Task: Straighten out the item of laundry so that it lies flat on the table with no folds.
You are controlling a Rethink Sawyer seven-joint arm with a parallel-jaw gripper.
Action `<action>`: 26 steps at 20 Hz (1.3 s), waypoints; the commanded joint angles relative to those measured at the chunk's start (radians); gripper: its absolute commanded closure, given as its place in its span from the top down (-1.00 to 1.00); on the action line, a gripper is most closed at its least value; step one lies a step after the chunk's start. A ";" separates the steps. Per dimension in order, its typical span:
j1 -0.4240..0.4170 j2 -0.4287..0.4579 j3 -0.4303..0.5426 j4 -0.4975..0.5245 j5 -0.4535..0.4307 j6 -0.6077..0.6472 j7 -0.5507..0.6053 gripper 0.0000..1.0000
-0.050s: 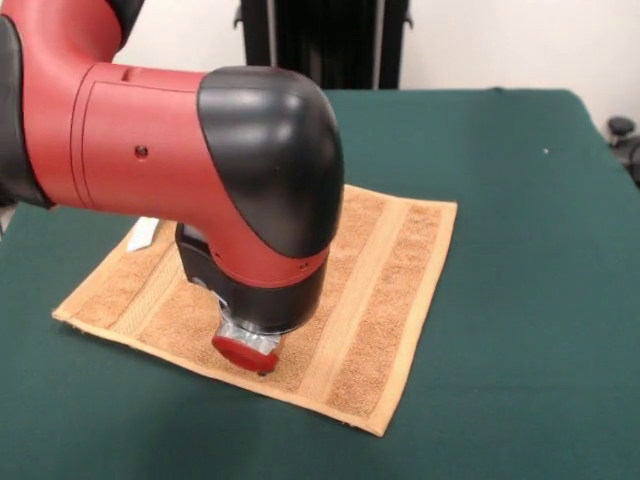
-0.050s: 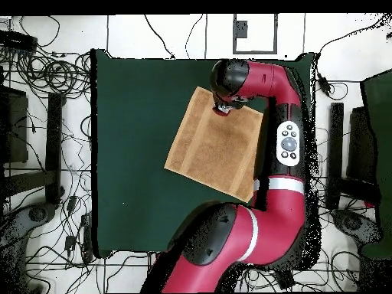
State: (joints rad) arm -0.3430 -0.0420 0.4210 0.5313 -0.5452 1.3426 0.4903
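One golden-tan terry-cloth hand towel (image 1: 330,300) is all you have to manage, and it already lies close to flat on the dark green felt-covered desk (image 1: 540,300) — paler woven bands running straight, no fold that you can see from either view. A small white tag (image 1: 143,233) pokes out at the towel's far edge, partly hidden behind the arm.

Your red and black arm (image 1: 200,170) reaches over the towel, and its tool (image 1: 246,350) — a red-tipped end below a metal collar — sits low over the towel's near edge, between the two woven bands, touching it or just above; the front view does not settle which. Whether the tool is clenched or released, you cannot tell from these pictures, so check that on your side before moving.

For the step in hand, you likely need only a check and a clean exit. If the tool has any cloth pinched, let it go before you move — dragging sideways across terry would rumple what is already smooth. Lift straight up from the towel, not across it. The corner behind the arm in the front view is hidden; look at it once the arm is clear of the towel, and only then judge whether any edge needs a gentle outward pull.
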 commanded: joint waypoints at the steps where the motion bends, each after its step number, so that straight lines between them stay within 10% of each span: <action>1: 0.043 0.117 -0.004 0.056 0.023 -0.056 0.352 -1.00; 18: -0.226 0.142 0.288 0.438 0.213 -0.853 -0.056 -1.00; 22: -0.213 0.130 0.265 0.430 0.201 -0.821 -0.027 -1.00; 26: -0.074 0.079 0.073 0.295 0.188 -0.451 0.114 -1.00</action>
State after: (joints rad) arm -0.5119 -0.0599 0.5072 0.7369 -0.3172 0.7761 0.4903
